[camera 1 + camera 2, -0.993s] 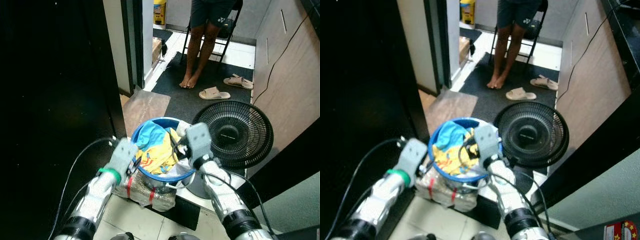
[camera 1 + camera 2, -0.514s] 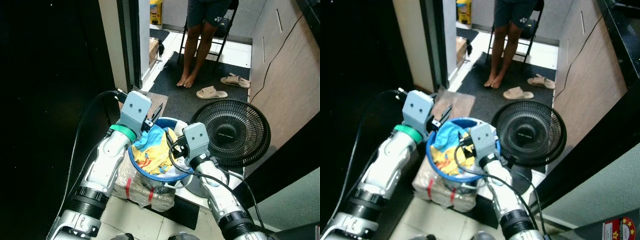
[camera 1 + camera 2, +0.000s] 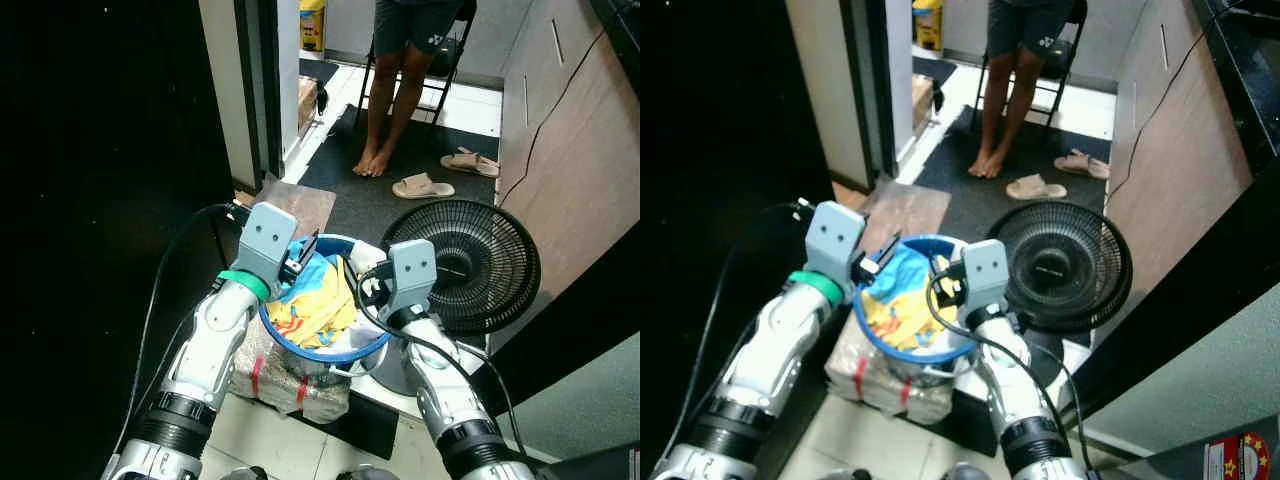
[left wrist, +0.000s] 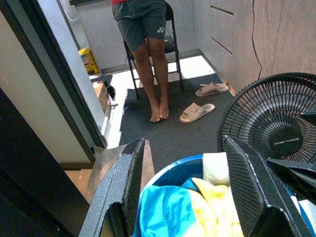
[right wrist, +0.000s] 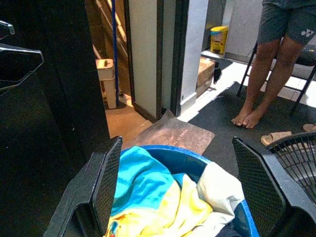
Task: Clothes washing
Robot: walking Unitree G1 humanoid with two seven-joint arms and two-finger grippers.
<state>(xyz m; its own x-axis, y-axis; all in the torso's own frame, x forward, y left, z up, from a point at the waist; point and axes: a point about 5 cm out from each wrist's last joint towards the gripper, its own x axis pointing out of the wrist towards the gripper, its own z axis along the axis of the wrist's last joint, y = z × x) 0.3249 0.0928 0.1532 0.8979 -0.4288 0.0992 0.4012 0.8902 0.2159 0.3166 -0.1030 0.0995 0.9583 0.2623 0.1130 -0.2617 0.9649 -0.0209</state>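
Note:
A blue basin [image 3: 322, 353] heaped with clothes [image 3: 315, 303], yellow, turquoise and white, rests on a wrapped bundle [image 3: 285, 380] on the floor before me. My left gripper [image 3: 304, 251] hangs open at the basin's left far rim, fingers [image 4: 127, 183] spread with the turquoise cloth [image 4: 165, 212] between and below them. My right gripper [image 3: 363, 283] is open at the right rim, beside the white cloth [image 5: 217, 190]. In the right wrist view its fingers [image 5: 107, 187] straddle the basin [image 5: 170, 153]. Neither gripper holds anything.
A black floor fan [image 3: 462, 265] stands close on the basin's right. A barefoot person [image 3: 395, 95] stands by a folding chair ahead, with slippers [image 3: 423, 185] on the dark carpet. A brown mat [image 3: 300, 203] lies at the doorway. A dark panel fills the left.
My left arm has lifted from low beside the basin up to its left rim. The right gripper has shifted slightly toward the right rim. The basin stays put.

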